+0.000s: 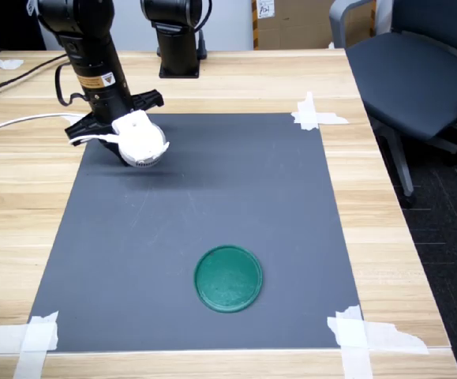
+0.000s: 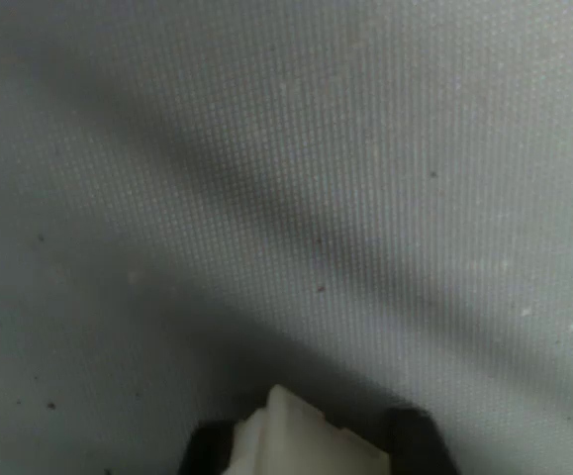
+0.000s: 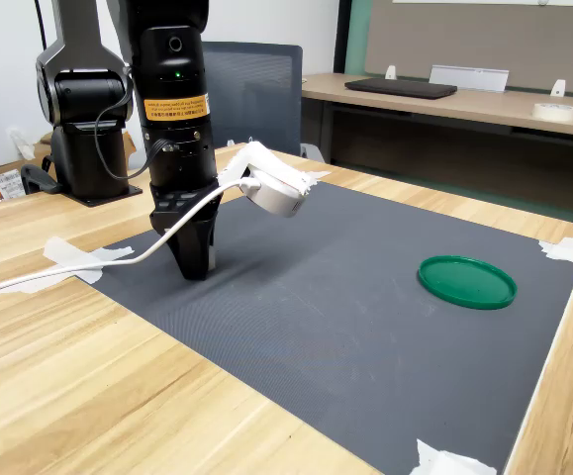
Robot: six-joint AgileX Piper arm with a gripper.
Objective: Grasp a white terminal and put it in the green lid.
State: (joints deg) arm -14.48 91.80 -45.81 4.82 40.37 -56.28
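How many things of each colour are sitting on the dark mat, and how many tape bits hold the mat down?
Green: 1, the green lid
White: 1, the white terminal, between the gripper fingers down at the mat
Tape patches on the mat's corners: 4
Total: 6

From my remote station I read the mat (image 1: 212, 205) as matt dark-grey cloth; the wrist view shows a fine dotted weave. The green lid (image 1: 228, 278) looks like smooth, faintly glossy plastic. The table (image 1: 402, 237) shows pale wood grain. The white terminal (image 2: 301, 445) appears opaque matt plastic. Tape strips (image 1: 315, 114) look papery, at the mat's 1 o'clock corner in the first exterior view.
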